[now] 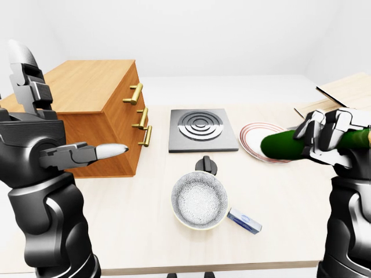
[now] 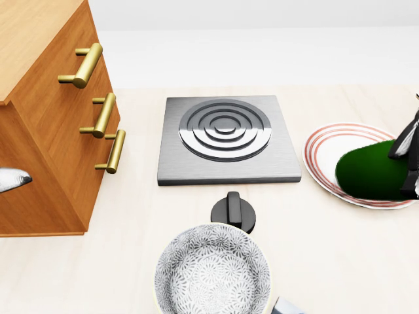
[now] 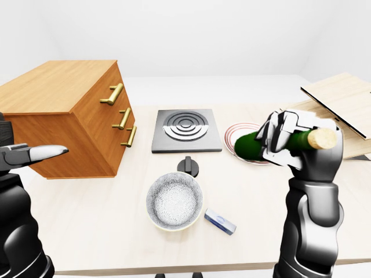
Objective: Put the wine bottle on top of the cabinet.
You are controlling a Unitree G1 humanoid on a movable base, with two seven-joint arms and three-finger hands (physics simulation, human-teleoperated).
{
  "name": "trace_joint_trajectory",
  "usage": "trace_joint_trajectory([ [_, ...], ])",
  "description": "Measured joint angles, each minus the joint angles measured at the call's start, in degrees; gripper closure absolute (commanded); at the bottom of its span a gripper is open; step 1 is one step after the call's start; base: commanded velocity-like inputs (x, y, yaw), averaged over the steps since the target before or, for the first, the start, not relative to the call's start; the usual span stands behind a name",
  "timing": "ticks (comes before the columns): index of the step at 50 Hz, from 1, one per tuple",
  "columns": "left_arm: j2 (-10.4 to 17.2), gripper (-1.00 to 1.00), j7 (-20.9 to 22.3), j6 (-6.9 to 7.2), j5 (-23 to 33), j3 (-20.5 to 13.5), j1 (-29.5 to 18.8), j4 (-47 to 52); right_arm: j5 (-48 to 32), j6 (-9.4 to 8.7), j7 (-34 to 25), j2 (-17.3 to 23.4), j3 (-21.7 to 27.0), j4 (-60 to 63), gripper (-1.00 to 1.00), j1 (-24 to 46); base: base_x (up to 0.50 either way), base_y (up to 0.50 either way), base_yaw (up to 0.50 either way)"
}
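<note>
Gripping the wine bottle round its body, the right hand held it lying almost level in the air, cork end pointing to 3 o'clock in the right-eye view, green base hanging over the striped plate. The left hand stood raised at 9 o'clock in the left-eye view, fingers spread, one metallic fingertip aimed at the wooden cabinet, holding nothing. Brass bar handles lined the cabinet's drawers. On the pale worktop lay a brushed-steel burner plate with concentric rings, a black knob and a patterned bowl. Only the eye views showed the small blue packet whole.
</note>
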State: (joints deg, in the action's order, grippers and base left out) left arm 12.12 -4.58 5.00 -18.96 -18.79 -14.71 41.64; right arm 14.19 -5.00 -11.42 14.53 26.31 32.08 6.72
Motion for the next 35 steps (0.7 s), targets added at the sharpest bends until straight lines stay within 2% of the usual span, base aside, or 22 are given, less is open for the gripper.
trace_joint_trajectory([
  [6,-0.1,-1.0,0.02,0.0,0.03,0.13,0.04,-0.06,-1.88,0.0,1.58,1.46,-1.03,4.89,1.0,4.52,0.0,0.0,0.0],
  [19,-0.08,-1.0,-0.23,0.0,-0.21,0.26,-0.16,0.63,-0.63,0.0,5.61,3.39,-4.05,11.21,1.0,13.02,0.0,0.0,0.0],
  [35,-0.77,-1.0,-0.43,0.0,2.18,2.86,-1.93,1.59,-0.96,-0.01,8.76,1.47,-10.19,12.32,1.0,19.76,0.0,0.0,0.0],
])
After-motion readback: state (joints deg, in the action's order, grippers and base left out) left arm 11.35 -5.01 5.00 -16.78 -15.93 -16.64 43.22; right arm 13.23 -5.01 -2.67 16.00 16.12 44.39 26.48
